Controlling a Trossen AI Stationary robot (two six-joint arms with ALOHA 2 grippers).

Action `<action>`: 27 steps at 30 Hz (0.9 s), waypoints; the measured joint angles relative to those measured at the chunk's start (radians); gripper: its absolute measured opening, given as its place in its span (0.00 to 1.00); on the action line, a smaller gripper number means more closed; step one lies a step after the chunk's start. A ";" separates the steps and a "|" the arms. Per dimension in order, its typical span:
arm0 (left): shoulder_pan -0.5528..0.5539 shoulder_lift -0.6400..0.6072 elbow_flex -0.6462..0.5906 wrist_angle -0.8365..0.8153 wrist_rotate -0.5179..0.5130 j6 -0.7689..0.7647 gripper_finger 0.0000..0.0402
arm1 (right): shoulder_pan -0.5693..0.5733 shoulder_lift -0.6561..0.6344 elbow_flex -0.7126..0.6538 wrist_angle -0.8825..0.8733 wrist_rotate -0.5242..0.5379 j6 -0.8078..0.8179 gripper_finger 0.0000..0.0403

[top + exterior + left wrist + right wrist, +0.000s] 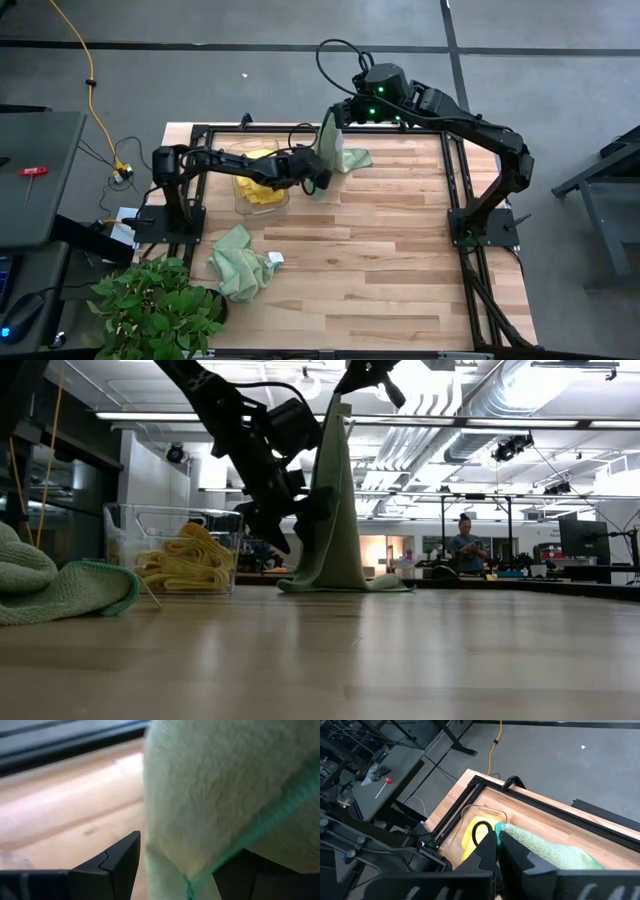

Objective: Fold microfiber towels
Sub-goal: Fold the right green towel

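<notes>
Microfiber towels are not folded yet, as far as I can see. One pale green towel (334,150) hangs in the air near the far edge of the table (400,260), with its bottom resting on the wood. It looks like the fold on this one is only starting. Another pale green towel (240,262) lies in a messy heap near the left edge of the table, just beside a leafy plant (155,305). Yellow towels (185,565) sit bunched up in a clear bin (258,180) near the far left corner. I see no neat folded towel anywhere, so most of the job seems to be left. The right end effector (496,836) is up high, and its fingers are pinched tight on the top of the hanging towel. The left end effector (175,865) is lower down, at the side of the same towel. Its fingers stand about half open with the towel's edge between them. I think it is ready to close on the cloth, but it has not squeezed it yet.
</notes>
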 joint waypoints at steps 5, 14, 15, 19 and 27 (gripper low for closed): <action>0.029 0.000 0.000 -0.037 0.003 0.028 0.53 | 0.000 0.000 0.000 0.000 -0.004 0.000 0.00; 0.073 -0.010 0.001 -0.078 0.160 0.092 0.53 | 0.000 0.000 0.000 0.000 -0.006 -0.001 0.00; 0.076 -0.008 0.001 -0.083 0.191 0.106 0.53 | 0.000 0.000 0.000 0.000 -0.007 -0.002 0.00; 0.097 0.018 0.000 -0.106 0.266 0.109 0.53 | 0.000 0.000 0.000 0.000 -0.007 -0.002 0.00; 0.098 0.030 0.002 -0.092 0.263 0.090 0.52 | 0.000 0.000 0.000 0.000 -0.007 -0.002 0.00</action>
